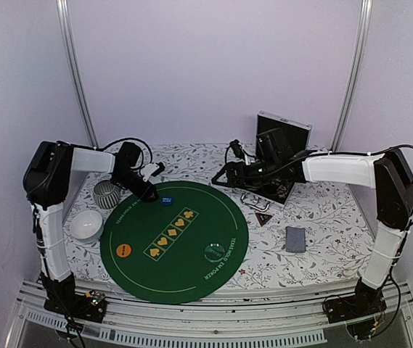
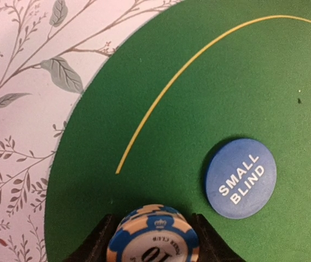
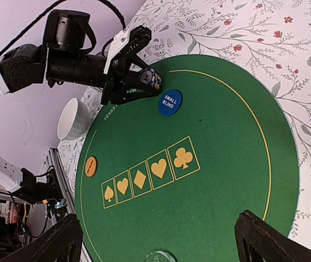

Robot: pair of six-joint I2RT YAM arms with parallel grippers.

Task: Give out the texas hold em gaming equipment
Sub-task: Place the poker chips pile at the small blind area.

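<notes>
Only the left wrist view shows the chip stack [image 2: 154,239] closely, its lower part cut off, pinched by the left gripper [image 3: 145,77] at the green mat's [image 1: 191,264] far-left edge just beside the blue disc [image 2: 241,177], while the right gripper's [image 3: 158,241] fingers stand spread wide apart.

My left arm [image 1: 90,159] rose from its base, bent at a high elbow and reached toward the middle, the wrist tipped down so my left gripper [image 1: 148,192] pointed downward, both fingers [image 2: 98,245] pressed against a chip stack [image 2: 154,237]. My right arm [image 1: 337,168] stretched leftward from its own high elbow, and my right gripper [image 1: 221,176] hung with jaws spread wide, holding nothing.
</notes>
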